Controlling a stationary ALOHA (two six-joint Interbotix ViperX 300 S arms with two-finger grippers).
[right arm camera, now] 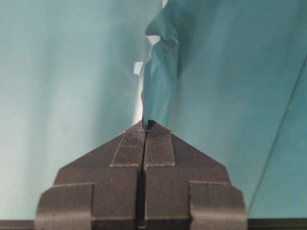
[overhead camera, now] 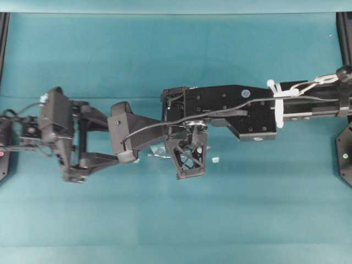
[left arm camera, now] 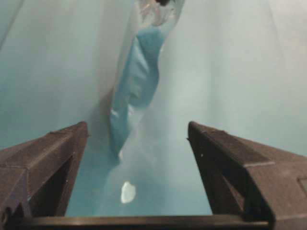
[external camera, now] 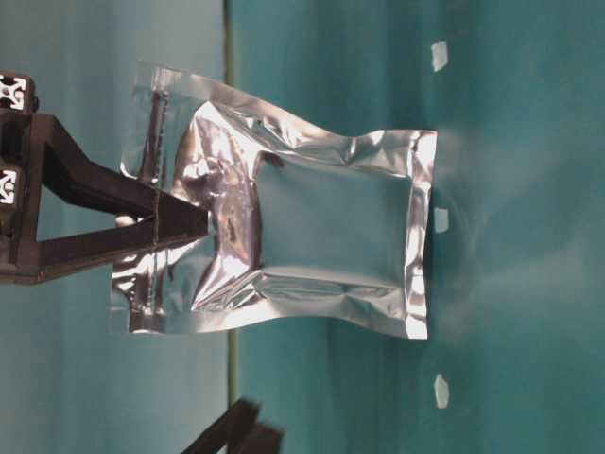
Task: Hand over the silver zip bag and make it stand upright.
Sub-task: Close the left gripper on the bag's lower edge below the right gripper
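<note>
The silver zip bag looks light, crinkly, slippery — right pincer clamps its zip end; left pincer gapes, released.

Teal cloth table cover with faint crease lines, small white scrap lying on it near the middle, further white bits in the table-level view, possibly tape, black frame posts at the edges

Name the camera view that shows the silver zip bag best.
Table-level exterior: the whole silver zip bag shows broadside, pinched at its zip end. Both wrist views catch it only edge-on; overhead, the arms hide all but a sliver.
</note>
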